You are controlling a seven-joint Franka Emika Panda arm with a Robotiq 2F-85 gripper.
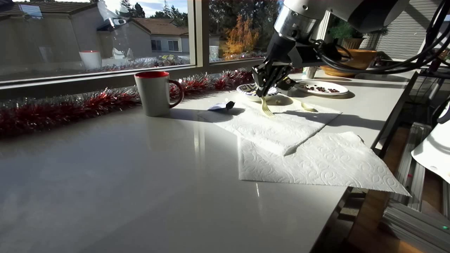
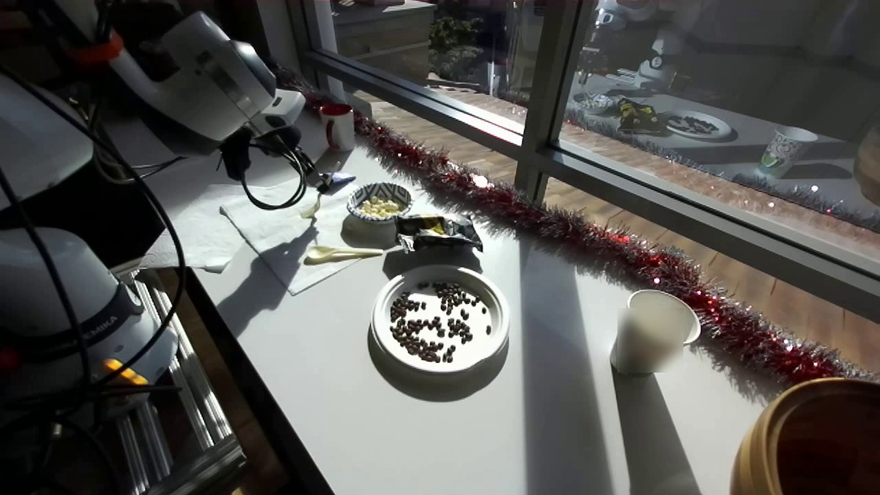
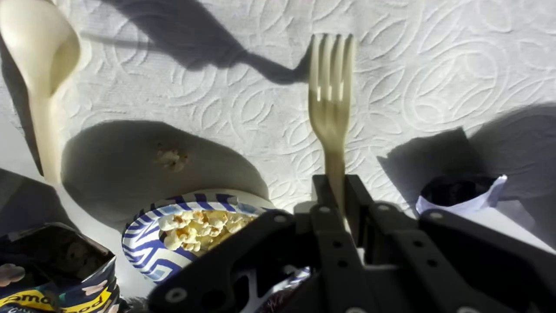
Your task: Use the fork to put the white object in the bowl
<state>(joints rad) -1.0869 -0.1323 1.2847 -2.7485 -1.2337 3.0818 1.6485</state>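
A pale plastic fork [image 3: 331, 104] is held between the fingers of my gripper [image 3: 335, 184], tines pointing away from it. In both exterior views the fork [image 1: 267, 108] [image 2: 311, 208] tilts down to the paper towel; I cannot tell if the tines touch it. The small bowl [image 3: 145, 243] has a blue-and-white patterned rim and holds popcorn. It stands beside my gripper, also in both exterior views [image 1: 249, 92] [image 2: 355, 206]. A single white popcorn piece [image 3: 171, 160] lies outside the bowl, in its shadow, left of the fork in the wrist view.
A pale spoon [image 3: 43, 87] and an open snack bag [image 3: 56, 269] lie near the bowl. A small torn packet [image 3: 460, 204] lies opposite. Around stand a mug [image 1: 153, 95], a plate of dark beans [image 2: 440, 364], a paper cup [image 2: 650, 337] and a wooden bowl [image 2: 756, 440]. Tinsel [image 2: 584, 237] lines the window.
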